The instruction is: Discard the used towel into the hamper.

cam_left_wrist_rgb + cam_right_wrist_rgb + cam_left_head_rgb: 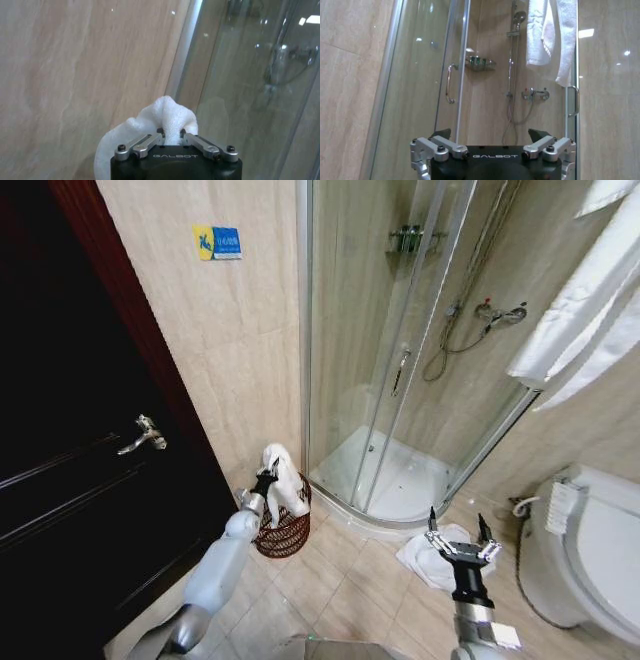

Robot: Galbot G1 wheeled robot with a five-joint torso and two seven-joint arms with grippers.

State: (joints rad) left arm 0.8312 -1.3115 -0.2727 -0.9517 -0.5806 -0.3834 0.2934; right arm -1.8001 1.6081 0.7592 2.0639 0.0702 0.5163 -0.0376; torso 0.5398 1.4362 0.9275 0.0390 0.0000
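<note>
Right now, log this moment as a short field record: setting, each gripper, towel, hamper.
setting: bathroom, shower enclosure ahead
left gripper: shut on the white towel, above the hamper
right gripper: open, empty, low near the toilet
hamper: on floor by wall, towel draping into it
other: second white cloth on the floor

You are looking at a white towel [283,476] of soft, fluffy terry cloth, which the left pincer [172,133] is pinching between fingers of bare brushed metal on a matt black plastic body. The hamper [284,534] is showing as thin dark red-brown wire, open mesh. The right pincer [458,536] is wearing the same metal and matt black. The wall tiles [240,350] are gleaming smooth beige, the shower door [370,350] is shining clear glass, and the door [70,430] is looking like dark glossy wood.
</note>
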